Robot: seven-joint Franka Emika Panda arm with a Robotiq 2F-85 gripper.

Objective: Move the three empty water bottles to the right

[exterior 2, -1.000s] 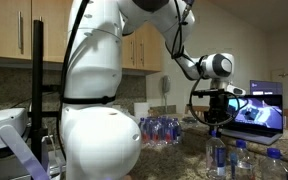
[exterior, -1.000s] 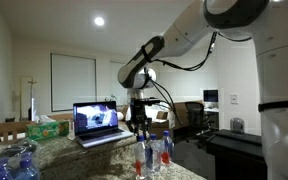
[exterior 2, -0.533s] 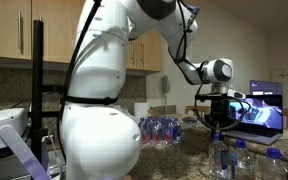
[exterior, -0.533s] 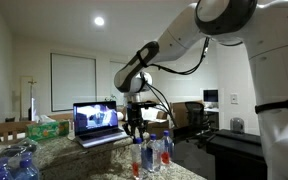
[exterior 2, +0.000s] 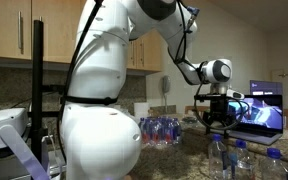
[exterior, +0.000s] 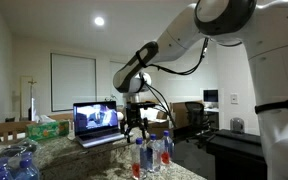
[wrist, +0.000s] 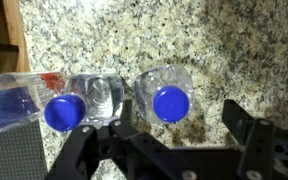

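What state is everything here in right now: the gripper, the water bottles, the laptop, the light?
gripper: open, above the bottles, holding nothing.
bottle below the gripper: upright, blue cap on, not gripped.
neighbouring bottle: upright, blue cap on.
third bottle: partly out of the wrist view; cap hard to tell.
laptop: lid open, screen lit.
ceiling light: on.
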